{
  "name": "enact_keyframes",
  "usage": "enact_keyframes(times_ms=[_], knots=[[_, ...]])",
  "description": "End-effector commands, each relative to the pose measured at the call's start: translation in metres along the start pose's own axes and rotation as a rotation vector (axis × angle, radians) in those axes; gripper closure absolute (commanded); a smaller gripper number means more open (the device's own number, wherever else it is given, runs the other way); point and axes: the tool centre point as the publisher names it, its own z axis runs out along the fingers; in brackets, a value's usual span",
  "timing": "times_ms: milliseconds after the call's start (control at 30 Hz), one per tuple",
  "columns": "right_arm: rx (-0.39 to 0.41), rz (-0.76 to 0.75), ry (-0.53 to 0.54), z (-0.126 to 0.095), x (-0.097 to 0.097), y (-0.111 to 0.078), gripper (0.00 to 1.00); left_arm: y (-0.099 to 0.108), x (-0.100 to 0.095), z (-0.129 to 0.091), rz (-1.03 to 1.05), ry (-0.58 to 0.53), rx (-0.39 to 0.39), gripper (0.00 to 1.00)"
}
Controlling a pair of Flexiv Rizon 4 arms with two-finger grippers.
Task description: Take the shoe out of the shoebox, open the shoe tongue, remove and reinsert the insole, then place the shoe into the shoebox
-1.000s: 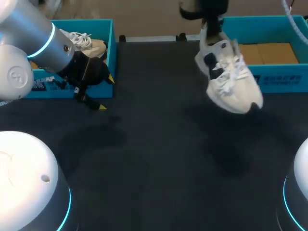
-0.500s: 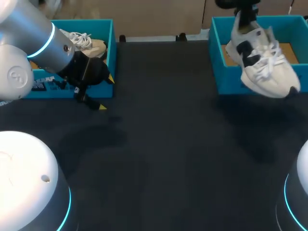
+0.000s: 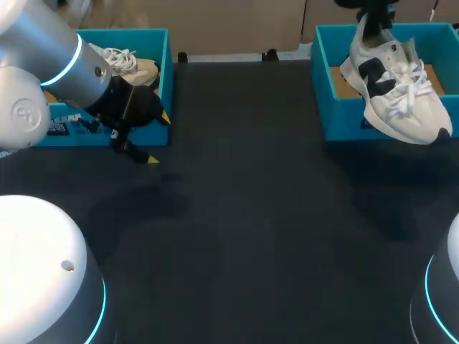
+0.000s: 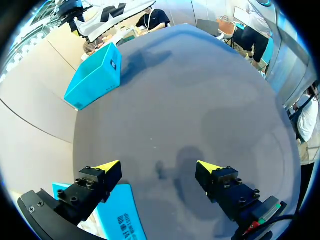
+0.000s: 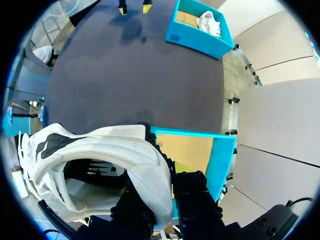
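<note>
A white shoe (image 3: 398,93) with dark side marks and white laces hangs toe-down over the front wall of the right blue shoebox (image 3: 326,107). My right gripper (image 3: 373,20) is shut on its heel collar. In the right wrist view the shoe (image 5: 100,150) fills the space around my right gripper (image 5: 167,177), with the shoebox (image 5: 220,160) and its brown floor just ahead. My left gripper (image 3: 159,138) stands open, with nothing in it, at the front corner of the left blue box (image 3: 166,72). In the left wrist view the left gripper (image 4: 159,167) spreads wide over the dark table.
A second pale shoe (image 3: 125,63) lies in the left blue box, which also shows in the right wrist view (image 5: 200,30). The dark table (image 3: 244,201) stretches between the two boxes. The right shoebox (image 4: 95,77) shows far ahead of the left gripper.
My right arm has carried the shoe to the right and back, from above the table's middle to over the right shoebox. The left arm has kept still.
</note>
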Motion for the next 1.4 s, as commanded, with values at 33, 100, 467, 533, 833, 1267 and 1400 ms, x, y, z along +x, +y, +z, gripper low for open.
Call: enact_keyframes(times_ms=[33, 100, 467, 533, 833, 1267, 1400], knots=[[-0.001, -0.002, 0.000, -0.001, 0.000, -0.001, 1.00, 0.000, 0.000, 0.000, 0.000, 0.000, -0.002, 0.00], [-0.001, -0.002, 0.000, -0.001, 0.000, -0.001, 1.00, 0.000, 0.000, 0.000, 0.000, 0.000, -0.002, 0.00], [0.038, 0.024, -0.008, 0.024, -0.027, -0.057, 1.00, 0.000, 0.000, 0.000, 0.000, 0.000, -0.002, 0.00], [0.051, 0.000, -0.008, 0.025, -0.033, -0.069, 1.00, 0.000, 0.000, 0.000, 0.000, 0.000, -0.002, 0.00], [0.116, -0.020, -0.007, 0.033, -0.054, -0.134, 1.00, 0.000, 0.000, 0.000, 0.000, 0.000, -0.002, 0.00], [0.189, 0.071, 0.016, 0.050, -0.068, -0.209, 1.00, 0.000, 0.000, 0.000, 0.000, 0.000, -0.002, 0.00], [0.201, 0.109, 0.027, 0.059, -0.071, -0.225, 1.00, 0.000, 0.000, 0.000, 0.000, 0.000, -0.002, 0.00]])
